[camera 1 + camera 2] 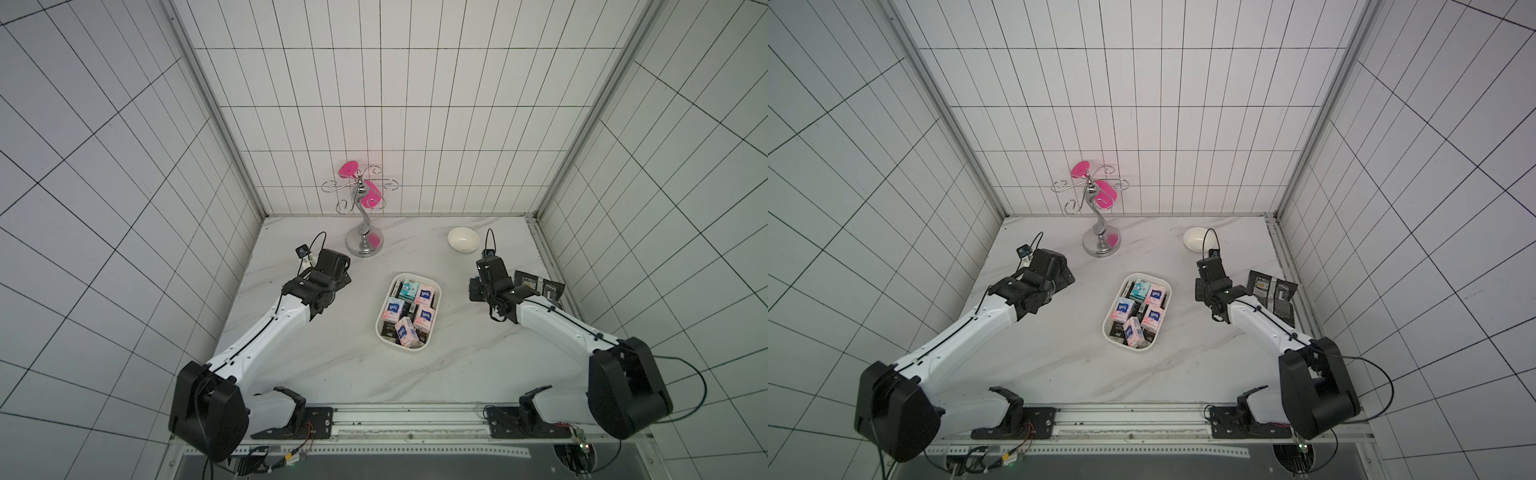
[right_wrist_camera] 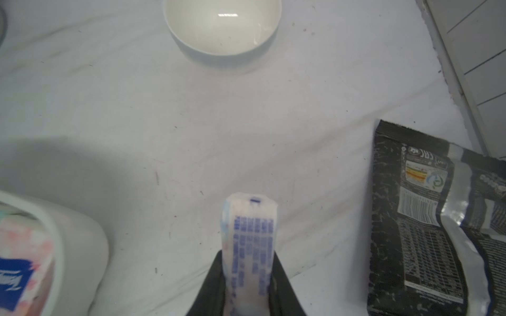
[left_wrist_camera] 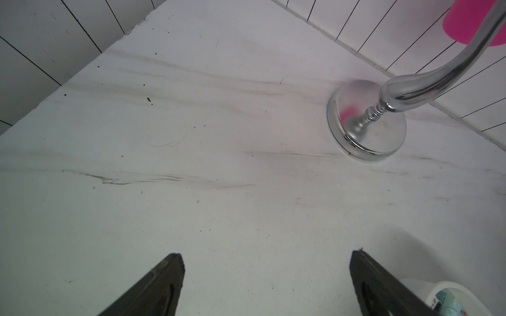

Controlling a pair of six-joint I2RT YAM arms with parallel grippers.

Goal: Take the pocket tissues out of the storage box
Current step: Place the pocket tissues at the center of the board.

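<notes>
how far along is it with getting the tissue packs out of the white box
Early. Done: no pack shows on the table outside the storage box yet. In hand: the right gripper is shut on one pale pink pack, clear of the box; the left gripper is open and empty. Left: the pocket tissues still crowding the box, pink, black and teal.

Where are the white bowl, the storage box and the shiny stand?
white bowl point(image 1: 463, 240): a top view, its inside.
storage box point(image 1: 405, 349): a top view, its near rim.
shiny stand point(image 1: 357, 247): a top view, its round base.
</notes>
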